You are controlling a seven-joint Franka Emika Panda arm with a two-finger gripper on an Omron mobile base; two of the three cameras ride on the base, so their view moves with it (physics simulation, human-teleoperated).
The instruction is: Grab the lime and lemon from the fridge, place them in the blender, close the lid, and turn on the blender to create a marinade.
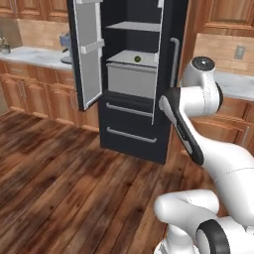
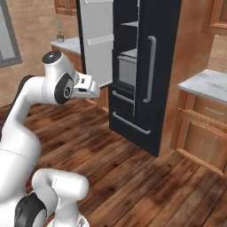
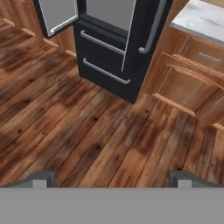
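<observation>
Fridge (image 1: 144,99) stands open at 12 o'clock, arm folded short of it.
A small dark round thing, likely the lime (image 1: 137,59), sits on its middle shelf, too small to confirm; gripper (image 3: 113,177) fingers spread wide, empty.

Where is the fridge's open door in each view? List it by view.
Left base view: tall black fridge's open door, upper left, pale grey inside facing right.
Right base view: upper centre.
Hand view: its bottom corner, top left.
Shared landmark: grey bar handle.
</observation>
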